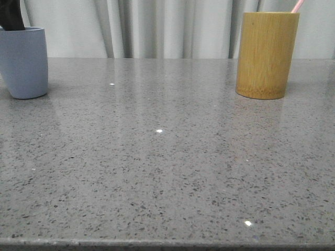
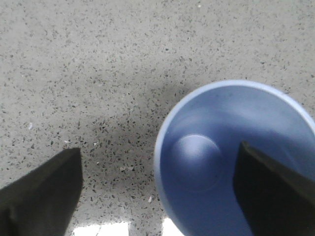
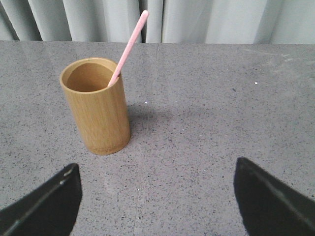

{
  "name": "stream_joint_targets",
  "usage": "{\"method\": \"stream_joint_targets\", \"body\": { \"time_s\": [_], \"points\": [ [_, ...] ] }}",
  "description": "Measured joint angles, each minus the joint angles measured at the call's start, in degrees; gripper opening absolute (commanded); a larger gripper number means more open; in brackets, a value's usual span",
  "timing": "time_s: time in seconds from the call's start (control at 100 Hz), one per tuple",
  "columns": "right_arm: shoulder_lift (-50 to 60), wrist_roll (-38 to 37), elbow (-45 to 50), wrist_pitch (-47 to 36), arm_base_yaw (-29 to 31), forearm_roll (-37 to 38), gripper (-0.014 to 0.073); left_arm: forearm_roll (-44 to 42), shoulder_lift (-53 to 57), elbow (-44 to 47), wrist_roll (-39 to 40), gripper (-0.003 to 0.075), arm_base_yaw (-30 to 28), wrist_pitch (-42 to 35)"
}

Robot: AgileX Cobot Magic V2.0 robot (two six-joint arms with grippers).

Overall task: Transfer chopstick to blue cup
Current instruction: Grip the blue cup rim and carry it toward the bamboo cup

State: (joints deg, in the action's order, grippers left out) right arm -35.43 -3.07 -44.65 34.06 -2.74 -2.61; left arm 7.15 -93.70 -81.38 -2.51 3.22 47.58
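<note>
bamboo holder [image 1: 266, 55]: yellow-brown cylinder, upright, far right of table | table [image 1: 157, 172]: grey speckled stone, glossy | curtain [image 1: 157, 26]: pale, pleated, behind table

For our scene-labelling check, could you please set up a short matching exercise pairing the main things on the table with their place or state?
Things:
1. blue cup
2. bamboo holder
3. chopstick
4. right gripper

Descriptions:
A. leaning inside the bamboo holder, pink top sticking out
B. open, holding nothing, facing the bamboo holder
C. far left of the table, empty inside
D. far right of the table, yellow-brown cylinder

Pairs: 1-C, 2-D, 3-A, 4-B
</note>
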Motion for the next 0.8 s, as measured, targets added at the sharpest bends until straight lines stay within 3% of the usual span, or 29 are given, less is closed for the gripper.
{"method": "stream_joint_targets", "body": {
  "time_s": [0.11, 0.29, 0.55, 0.8],
  "points": [
    [0.0, 0.0, 0.0, 0.0, 0.0, 0.0, 0.0624, 0.0, -0.6, 0.0, 0.0, 0.0333, 0.0, 0.0],
    [0.0, 0.0, 0.0, -0.3, 0.0, 0.0, 0.0624, 0.2, -0.8, -0.4, 0.0, -0.0022, 0.0, 0.2],
    [0.0, 0.0, 0.0, -0.9, 0.0, 0.0, 0.0624, 3.3, -0.8, -5.1, 0.0, -0.0019, 0.8, 4.1],
    [0.0, 0.0, 0.0, -1.2, 0.0, 0.0, 0.0624, 3.7, -0.8, -10.4, 0.0, -0.0019, 9.2, 7.3]
  ]
}}
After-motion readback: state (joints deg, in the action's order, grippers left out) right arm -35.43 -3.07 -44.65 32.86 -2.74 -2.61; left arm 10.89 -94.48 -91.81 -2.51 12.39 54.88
